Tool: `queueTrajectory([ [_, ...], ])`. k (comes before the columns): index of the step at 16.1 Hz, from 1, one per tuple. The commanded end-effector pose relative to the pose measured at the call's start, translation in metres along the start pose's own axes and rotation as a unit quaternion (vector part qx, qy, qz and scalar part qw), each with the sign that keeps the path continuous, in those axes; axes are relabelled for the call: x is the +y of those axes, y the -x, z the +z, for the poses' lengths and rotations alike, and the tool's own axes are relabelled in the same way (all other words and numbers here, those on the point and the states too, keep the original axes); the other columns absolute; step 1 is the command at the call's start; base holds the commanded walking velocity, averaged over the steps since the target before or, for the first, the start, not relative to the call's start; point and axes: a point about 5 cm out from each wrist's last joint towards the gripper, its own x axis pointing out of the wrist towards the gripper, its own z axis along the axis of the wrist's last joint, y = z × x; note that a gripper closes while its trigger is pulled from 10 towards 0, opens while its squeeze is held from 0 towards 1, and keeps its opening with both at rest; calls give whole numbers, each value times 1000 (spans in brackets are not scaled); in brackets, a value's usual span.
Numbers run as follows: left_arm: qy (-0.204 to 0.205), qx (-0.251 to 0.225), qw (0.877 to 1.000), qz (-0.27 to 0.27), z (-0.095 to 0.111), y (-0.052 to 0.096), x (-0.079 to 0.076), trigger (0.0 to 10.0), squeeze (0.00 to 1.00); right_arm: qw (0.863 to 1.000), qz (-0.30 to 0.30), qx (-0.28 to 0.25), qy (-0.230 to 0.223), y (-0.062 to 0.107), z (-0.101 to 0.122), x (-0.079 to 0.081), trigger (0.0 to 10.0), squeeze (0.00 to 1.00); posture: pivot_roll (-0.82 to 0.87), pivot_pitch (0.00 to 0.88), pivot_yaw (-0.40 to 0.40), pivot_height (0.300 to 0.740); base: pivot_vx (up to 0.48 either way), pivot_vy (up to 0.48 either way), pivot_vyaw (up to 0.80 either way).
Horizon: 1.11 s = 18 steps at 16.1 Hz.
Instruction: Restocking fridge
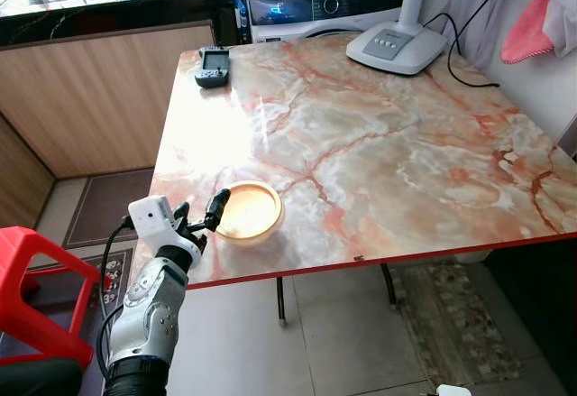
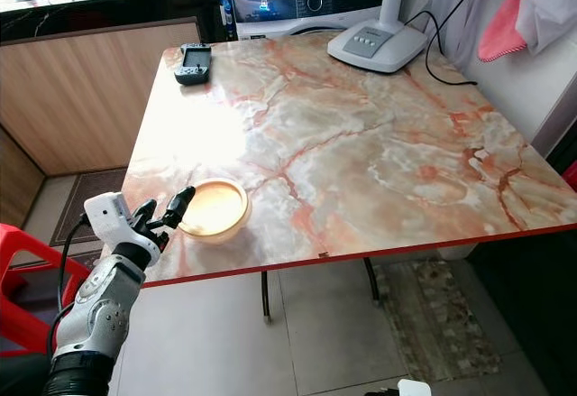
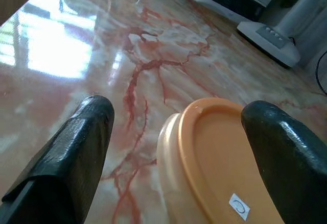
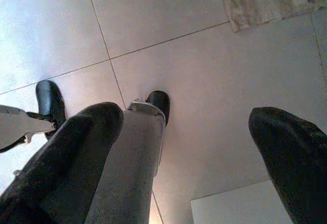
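Head cameras look down on the marble table [image 1: 379, 143]; left wrist camera sits low, close over it — right wrist camera faces the floor [image 4: 204, 55].

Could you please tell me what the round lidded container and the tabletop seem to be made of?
Container: apparently plastic, with a pale translucent body and a matte orange lid carrying a small sticker. Tabletop: marble-look surface with red veining, very glossy, reflecting window light; the thin red edge suggests laminate or glass rather than stone.

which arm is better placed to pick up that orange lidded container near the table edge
Left. The left gripper is open at the table's near edge, one finger at the container rim. In its wrist view the right finger overlaps the lid. The right gripper hangs open, pointing at the floor.
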Motion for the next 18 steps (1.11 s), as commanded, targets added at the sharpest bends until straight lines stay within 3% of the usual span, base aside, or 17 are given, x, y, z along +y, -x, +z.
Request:
queueTrajectory([
  [1,1,7,1000,15,0,2,10,10000,0,1000,-5,5,-6,1,-4,-2,10000,0,61,65,5,740,0,0,0],
  [7,2,46,999,-22,-9,-3,11,10000,0,1000,-4,5,-4,1,-4,-2,10000,0,53,61,1,740,0,0,0],
  [13,17,48,998,-35,-11,-13,11,10000,0,1000,-7,4,-2,1,-3,-4,10000,0,44,59,-8,740,0,0,0],
  [18,31,59,996,-59,-19,-22,2,10000,0,1000,-9,5,1,1,-2,-5,10000,0,31,61,-14,740,0,0,0],
])
